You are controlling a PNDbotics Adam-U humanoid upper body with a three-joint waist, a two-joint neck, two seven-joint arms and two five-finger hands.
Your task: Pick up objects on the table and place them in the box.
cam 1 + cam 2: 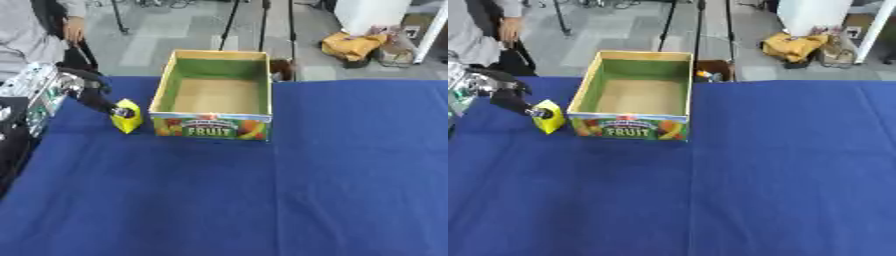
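left hand (112,107) pinching yellow object (128,120), just left of open fruit box (213,125), blue table (262,190)

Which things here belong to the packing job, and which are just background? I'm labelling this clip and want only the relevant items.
Part of the job:
- yellow object, held by the left hand beside the box
- fruit box, open, nothing visible inside
- blue table

Just lying about:
- yellow bag on the floor behind
- person at the far left edge
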